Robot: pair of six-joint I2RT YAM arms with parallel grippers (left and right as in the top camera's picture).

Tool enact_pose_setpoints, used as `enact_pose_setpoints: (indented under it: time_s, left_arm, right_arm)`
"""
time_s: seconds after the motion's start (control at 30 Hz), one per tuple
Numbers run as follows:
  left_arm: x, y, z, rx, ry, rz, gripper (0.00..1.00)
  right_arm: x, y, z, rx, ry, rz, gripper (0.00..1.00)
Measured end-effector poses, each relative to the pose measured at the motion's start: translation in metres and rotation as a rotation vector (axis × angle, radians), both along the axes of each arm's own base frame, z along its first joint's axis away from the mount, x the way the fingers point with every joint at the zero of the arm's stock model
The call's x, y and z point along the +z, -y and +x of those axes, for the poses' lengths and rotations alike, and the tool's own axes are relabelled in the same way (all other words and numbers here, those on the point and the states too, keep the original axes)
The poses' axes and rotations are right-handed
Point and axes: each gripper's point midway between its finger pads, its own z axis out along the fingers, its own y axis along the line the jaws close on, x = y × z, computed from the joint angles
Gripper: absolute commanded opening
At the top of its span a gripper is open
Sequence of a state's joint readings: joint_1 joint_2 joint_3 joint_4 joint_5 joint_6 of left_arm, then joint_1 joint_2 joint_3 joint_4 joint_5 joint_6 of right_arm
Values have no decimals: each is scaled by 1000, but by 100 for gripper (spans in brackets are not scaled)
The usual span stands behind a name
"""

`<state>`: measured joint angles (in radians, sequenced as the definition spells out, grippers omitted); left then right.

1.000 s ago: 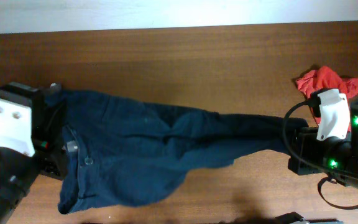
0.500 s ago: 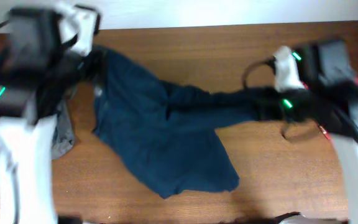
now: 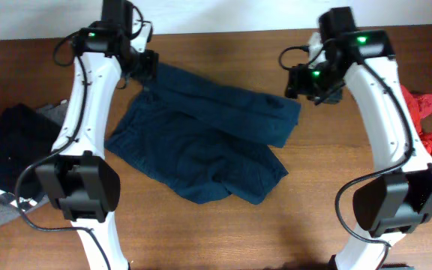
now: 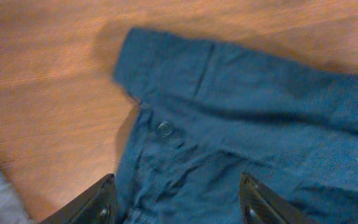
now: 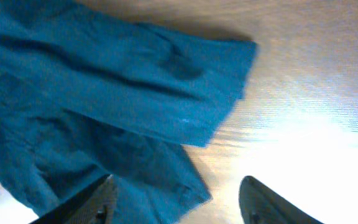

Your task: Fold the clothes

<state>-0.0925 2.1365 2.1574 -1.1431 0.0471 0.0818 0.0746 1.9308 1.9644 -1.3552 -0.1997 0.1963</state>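
Pants (image 3: 201, 139): laid down rumpled, legs apart, no longer stretched; left gripper (image 4: 178, 202), right gripper (image 5: 178, 196) both spread, empty; first fold not done yet.

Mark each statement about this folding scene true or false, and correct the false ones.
1. The blue trousers lie on the wooden table. True.
2. The right gripper is clamped on a trouser leg. False: it is open and holds nothing.
3. A red cloth sits beside the right arm. True.
4. The waistband button is hidden from the left wrist camera. False: it shows plainly.
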Motion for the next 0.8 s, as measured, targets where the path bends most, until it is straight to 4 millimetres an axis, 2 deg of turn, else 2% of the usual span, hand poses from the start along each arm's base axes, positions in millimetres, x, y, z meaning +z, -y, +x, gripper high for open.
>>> enact_pose_setpoints:
  time_s: [0.1,0.17,0.27,0.37,0.53,0.67,0.8]
  left_arm:
    - [-2,-15,-14,27,-57,8,63]
    - [-8,-23,-27,42,-116,15,57]
    - [-13,-27,-42,47,-182,24,56]
    - [-18,-27,-51,45,-223,27,56]
    - [-34,-27,-66,44,-297,32,57]
    - [-37,-27,-68,44,-307,33,62]
    - [-37,-27,-66,45,-298,32,63]
  right_arm:
    - [-1,5,-8,16,-28,-8,71]
    - [-3,3,-10,37,-35,-12,68]
    - [-14,-4,-15,70,-56,-13,68]
    - [-38,-12,-23,130,-90,-23,74]
    - [-96,-35,-39,294,-116,-46,75]
    - [-138,-57,-36,395,-33,-98,76]
    - [-157,-70,-30,445,48,-154,78]
